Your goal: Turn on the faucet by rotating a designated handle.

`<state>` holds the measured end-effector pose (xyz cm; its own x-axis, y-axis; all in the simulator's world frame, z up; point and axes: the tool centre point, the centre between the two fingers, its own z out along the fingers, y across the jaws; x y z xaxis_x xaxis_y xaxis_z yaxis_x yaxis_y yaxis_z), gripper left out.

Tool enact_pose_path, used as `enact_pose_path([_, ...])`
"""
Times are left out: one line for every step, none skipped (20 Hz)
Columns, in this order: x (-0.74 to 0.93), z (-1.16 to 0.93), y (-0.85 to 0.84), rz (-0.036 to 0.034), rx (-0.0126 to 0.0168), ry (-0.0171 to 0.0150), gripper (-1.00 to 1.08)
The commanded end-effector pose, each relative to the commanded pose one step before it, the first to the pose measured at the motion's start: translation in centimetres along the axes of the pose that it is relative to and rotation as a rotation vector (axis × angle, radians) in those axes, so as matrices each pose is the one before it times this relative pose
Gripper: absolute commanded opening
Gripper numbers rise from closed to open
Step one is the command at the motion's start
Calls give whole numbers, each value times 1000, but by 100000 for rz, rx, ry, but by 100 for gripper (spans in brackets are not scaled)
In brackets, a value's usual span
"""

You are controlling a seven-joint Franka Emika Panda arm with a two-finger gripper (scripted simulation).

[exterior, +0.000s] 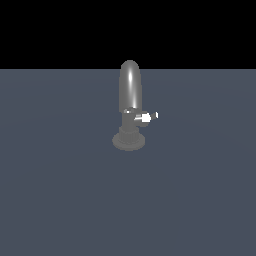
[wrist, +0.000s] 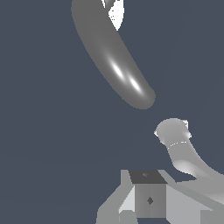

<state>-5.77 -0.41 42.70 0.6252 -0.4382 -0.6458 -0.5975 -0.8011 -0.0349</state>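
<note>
Standing mid-floor (exterior: pixel 60 200): small glossy metal faucet (exterior: pixel 130 87), rigid, likely slippery. Short handle (exterior: pixel 145 117) juts level from the stem toward the exterior view's right, long axis horizontal, white tip outermost; best pushed or pinched near that tip. Gripper (wrist: pixel 148 197) away from the faucet; fingers' spread impossible to tell.

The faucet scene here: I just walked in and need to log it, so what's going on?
A small grey faucet stands alone on a dark floor in the exterior view, its short handle sticking out toward that view's right. No arm shows there. The wrist view looks down past the spout at the handle, with the gripper still away from it. Nothing appears to be gripped, and whether the jaws are open cannot be told.
</note>
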Motion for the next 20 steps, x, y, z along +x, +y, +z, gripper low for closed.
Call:
enact_pose_path([1332,-142,-430,3827,1673,-4567,-100])
enact_pose_path([528,-60,-176,1524,680,-1817,-100])
enact_pose_path([531,-61,-176,1531,684,-1826,-100])
enact_pose_path([532,-61,-177,1537,687,-1834,-100])
enact_pose_path([535,-62,-177,1545,692,-1845,-100])
enact_pose_path([538,-63,-178,1553,697,-1856,-100])
enact_pose_path([540,-63,-179,1561,701,-1867,-100])
enact_pose_path([545,-64,-179,1572,707,-1881,-100])
enact_pose_path([548,-65,-180,1582,713,-1894,-100])
enact_pose_path([552,-66,-181,1594,720,-1909,-100])
enact_pose_path([556,-67,-182,1608,727,-1926,-100])
enact_pose_path([561,-69,-184,1623,736,-1945,-100])
enact_pose_path([566,-70,-185,1639,744,-1965,-100])
enact_pose_path([573,-71,-187,1659,755,-1989,-100])
enact_pose_path([579,-73,-189,1679,766,-2013,-100])
enact_pose_path([588,-74,-192,1704,778,-2043,-100])
enact_pose_path([596,-76,-195,1730,792,-2075,-100])
enact_pose_path([606,-78,-198,1761,808,-2111,-100])
enact_pose_path([607,-79,-199,1766,812,-2117,-100])
enact_pose_path([596,-79,-196,1738,801,-2083,-100])
